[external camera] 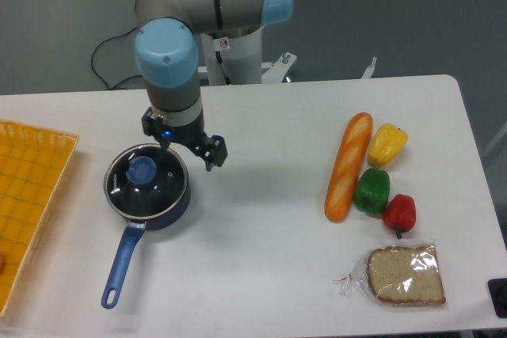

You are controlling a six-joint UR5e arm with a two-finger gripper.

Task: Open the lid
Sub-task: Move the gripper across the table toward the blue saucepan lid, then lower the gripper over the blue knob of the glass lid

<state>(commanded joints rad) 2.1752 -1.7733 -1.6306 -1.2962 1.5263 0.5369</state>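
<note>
Your jaws [184,142] hang spread and empty; the round glass lid [148,180] with its blue knob [142,169] sits just below-left, unlifted.
</note>
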